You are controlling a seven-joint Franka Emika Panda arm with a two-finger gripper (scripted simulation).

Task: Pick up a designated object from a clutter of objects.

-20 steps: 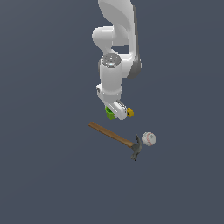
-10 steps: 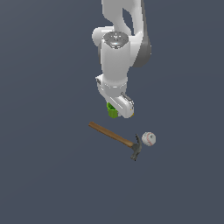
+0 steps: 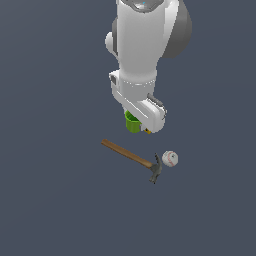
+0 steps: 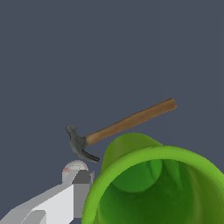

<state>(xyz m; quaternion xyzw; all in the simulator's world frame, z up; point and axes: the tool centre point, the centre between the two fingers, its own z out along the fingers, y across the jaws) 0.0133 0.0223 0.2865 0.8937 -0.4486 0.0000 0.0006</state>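
The green cup (image 3: 132,123) shows just under my white hand in the exterior view. In the wrist view it (image 4: 153,188) fills the lower right of the frame close to the camera, open top toward the lens. My gripper (image 3: 138,117) is shut on the cup's wall. One grey finger (image 4: 82,191) lies against the outside of its rim and the other is hidden. The hammer (image 3: 131,157) and the baseball (image 3: 170,159) lie well below and apart from it. Only a sliver of the yellow-orange block (image 3: 148,131) shows at the hand's edge.
In the wrist view the hammer (image 4: 122,126) lies far beneath the cup, and the baseball (image 4: 72,166) peeks out behind my finger by the hammer's dark head. The hammer and baseball rest on a flat dark grey floor (image 3: 55,200).
The arm has come up toward the exterior camera and looks much larger. The green cup stays under the hand. The yellow-orange block is now mostly covered by the hand. Hammer and baseball have not moved.
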